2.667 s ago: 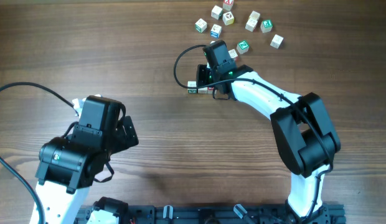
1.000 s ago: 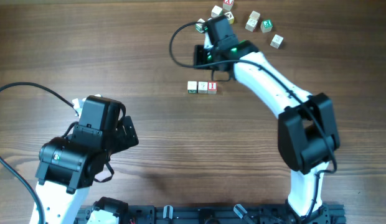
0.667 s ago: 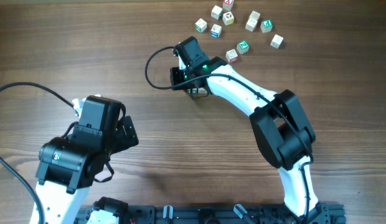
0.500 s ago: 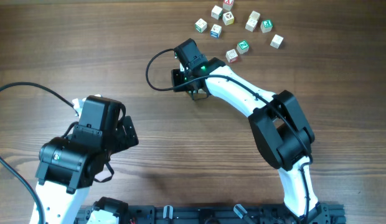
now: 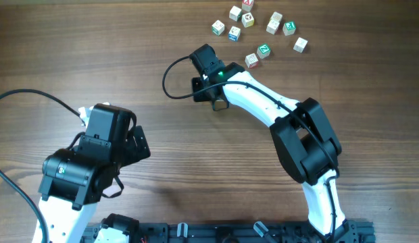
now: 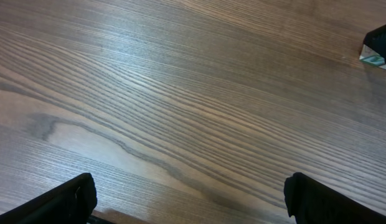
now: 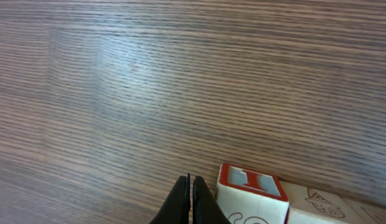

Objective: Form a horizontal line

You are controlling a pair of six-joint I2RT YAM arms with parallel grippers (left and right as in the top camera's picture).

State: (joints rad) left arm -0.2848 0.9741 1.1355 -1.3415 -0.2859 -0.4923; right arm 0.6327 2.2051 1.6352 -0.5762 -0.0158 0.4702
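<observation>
Wood-grain tabletop (image 7: 118,74) surrounds our right gripper (image 7: 188,200), its jaws pressed together on nothing. The red-lettered block (image 7: 250,190) that ends the row (image 7: 317,202) sits just right of them. We judge this to be alignment nudging. Next we should fetch a loose block (image 5: 263,50). Our left gripper (image 6: 194,200) gapes empty.

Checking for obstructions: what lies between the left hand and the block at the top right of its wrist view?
Nothing but bare wooden table between the left hand and the block, as the left wrist view shows.
</observation>
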